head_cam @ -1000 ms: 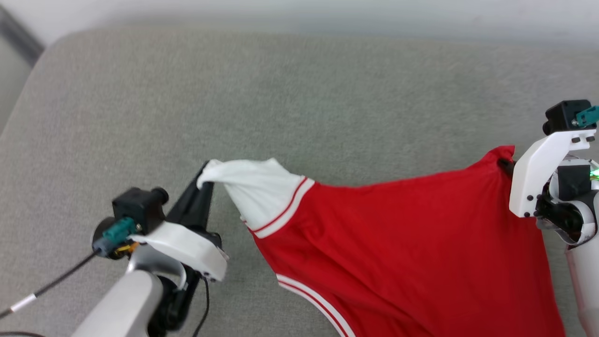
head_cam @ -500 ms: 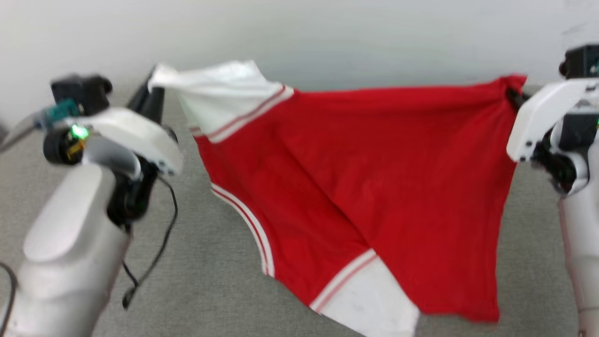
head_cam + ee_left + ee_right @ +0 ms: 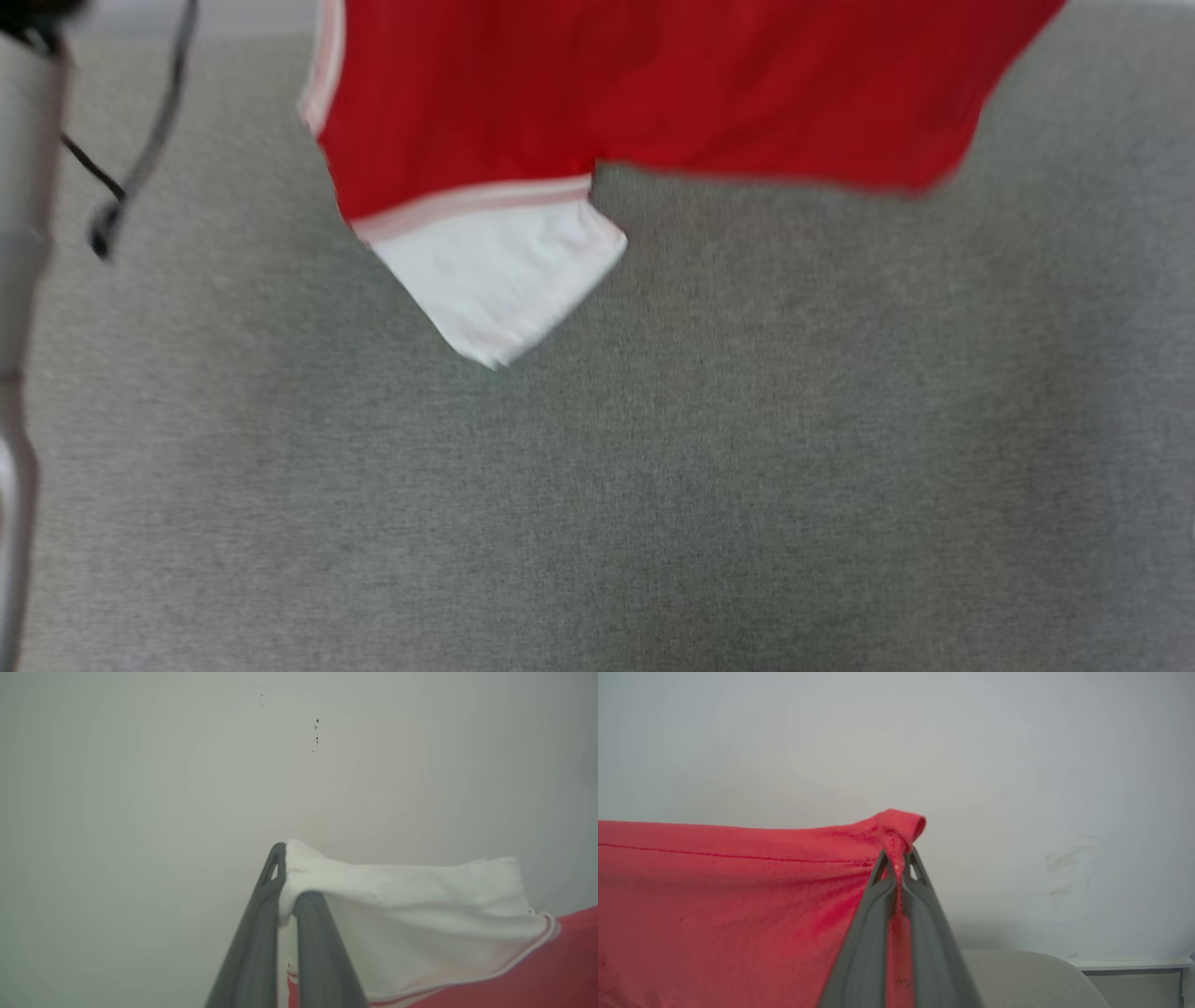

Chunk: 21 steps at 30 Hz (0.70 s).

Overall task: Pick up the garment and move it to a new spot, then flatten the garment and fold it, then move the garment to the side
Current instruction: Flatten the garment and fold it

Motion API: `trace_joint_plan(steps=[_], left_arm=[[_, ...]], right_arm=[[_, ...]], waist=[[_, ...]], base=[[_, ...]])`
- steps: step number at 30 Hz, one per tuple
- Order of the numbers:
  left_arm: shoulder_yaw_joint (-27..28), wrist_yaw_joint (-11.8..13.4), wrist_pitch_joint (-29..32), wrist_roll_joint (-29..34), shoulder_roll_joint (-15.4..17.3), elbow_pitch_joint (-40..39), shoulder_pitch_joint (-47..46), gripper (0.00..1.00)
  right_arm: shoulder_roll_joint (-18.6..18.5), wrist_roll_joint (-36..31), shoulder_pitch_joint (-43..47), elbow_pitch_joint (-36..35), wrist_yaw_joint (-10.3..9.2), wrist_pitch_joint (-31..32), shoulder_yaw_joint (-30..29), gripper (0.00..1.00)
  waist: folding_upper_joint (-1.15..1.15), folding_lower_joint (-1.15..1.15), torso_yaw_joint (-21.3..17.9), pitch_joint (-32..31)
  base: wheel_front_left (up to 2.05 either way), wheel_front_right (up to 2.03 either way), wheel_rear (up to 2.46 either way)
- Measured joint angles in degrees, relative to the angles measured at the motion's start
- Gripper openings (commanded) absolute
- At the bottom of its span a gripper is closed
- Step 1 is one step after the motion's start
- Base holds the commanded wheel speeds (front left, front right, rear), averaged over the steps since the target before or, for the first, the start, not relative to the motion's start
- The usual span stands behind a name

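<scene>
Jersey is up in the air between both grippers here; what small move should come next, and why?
Probably lower the garment onto the grey cushion: the left gripper pinches a white sleeve, the right gripper a red corner, and it hangs spread, not yet flat.

Matt cloth garment [image 3: 653,93], coarse grey fabric cushion [image 3: 653,485], smooth matt fingers [image 3: 254,942]

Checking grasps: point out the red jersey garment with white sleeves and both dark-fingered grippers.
red jersey garment [image 3: 653,84], head view, body panel
left gripper [image 3: 287,883], left wrist view, between its fingertips
right gripper [image 3: 898,859], right wrist view, between its fingertips
</scene>
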Motion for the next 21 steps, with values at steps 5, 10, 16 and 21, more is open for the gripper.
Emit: trace_joint_plan(steps=[5,10,16,21], left_arm=[[-0.6,-0.3,-0.5,2.6,0.7,1.5,-9.8,0.00],[-0.6,-0.8,-1.3,3.8,0.9,2.6,-16.2,0.00],[-0.6,-1.1,-2.6,4.0,0.7,4.9,-19.3,0.00],[-0.7,-1.9,-3.4,3.4,0.2,8.1,-19.0,0.00]], right_arm=[[0.0,0.2,-8.9,0.5,0.00,-3.2,-0.5,0.00],[-0.2,0.9,-15.0,1.6,0.00,-5.8,0.3,0.00],[-0.7,1.7,-19.2,4.2,0.00,-8.7,1.8,0.00],[-0.3,2.4,-19.4,8.1,0.00,-10.2,4.0,0.00]], waist=[[0.00,0.00,-0.5,7.0],[0.00,0.01,-0.9,13.4],[0.00,0.01,-1.0,19.1],[0.00,0.01,-0.7,21.3]], base=[[0.00,0.00,0.00],[0.00,0.00,0.00],[0.00,0.00,0.00],[0.00,0.00,0.00]])
